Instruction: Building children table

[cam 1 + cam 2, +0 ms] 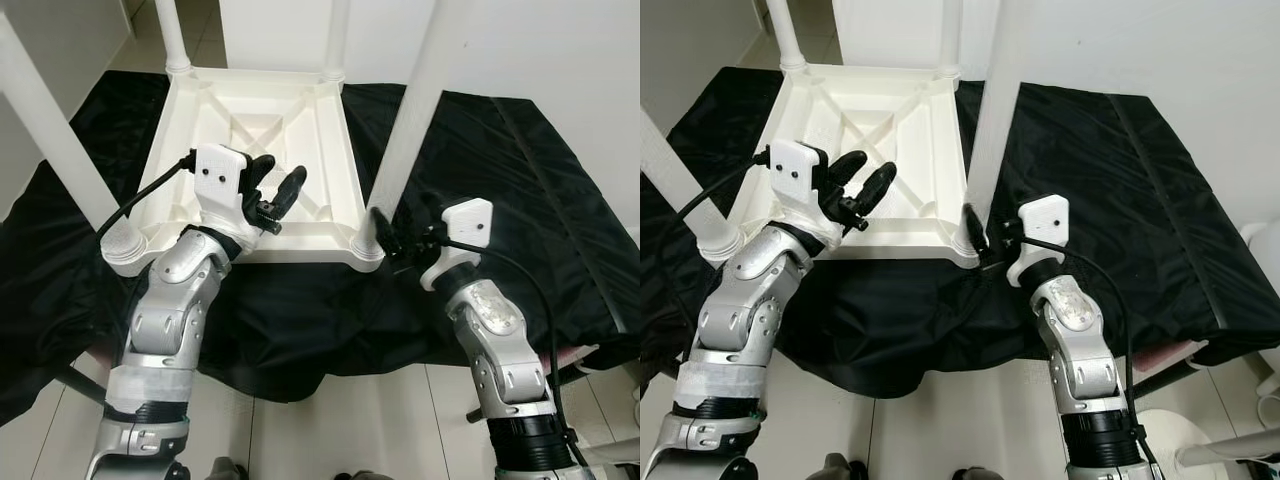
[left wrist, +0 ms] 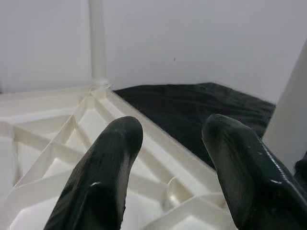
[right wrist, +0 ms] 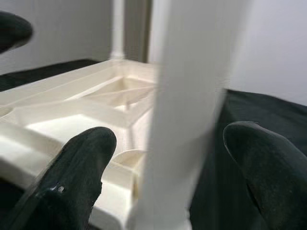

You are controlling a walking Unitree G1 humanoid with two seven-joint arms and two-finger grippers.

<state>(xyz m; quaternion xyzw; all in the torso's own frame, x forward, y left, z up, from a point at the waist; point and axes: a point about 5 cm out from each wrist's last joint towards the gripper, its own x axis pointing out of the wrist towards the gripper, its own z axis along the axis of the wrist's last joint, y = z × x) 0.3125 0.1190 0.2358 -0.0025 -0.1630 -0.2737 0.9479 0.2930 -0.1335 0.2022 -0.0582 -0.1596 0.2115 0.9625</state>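
The little white table top lies upside down on the black cloth over the counter, ribbed underside up, nearer the counter's left side; legs stand up from its corners, and the one that matters is the near-right leg, rising from the socket at the top's near-right corner. The right gripper is down at the foot of that leg, fingers spread either side of it, released, not yet pinching from what the right wrist view shows; the leg sits between the pads with daylight on both sides. The left gripper hovers over the ribs close to the near edge of the top, fingers apart, holding nothing.

Seating this leg looks like the job in hand; to do it well, close low on the leg just above the socket, keep it square to the top while turning or pressing; the left gripper would do best pressing down on the frame, since a light plastic top may well slide on that slick cloth.
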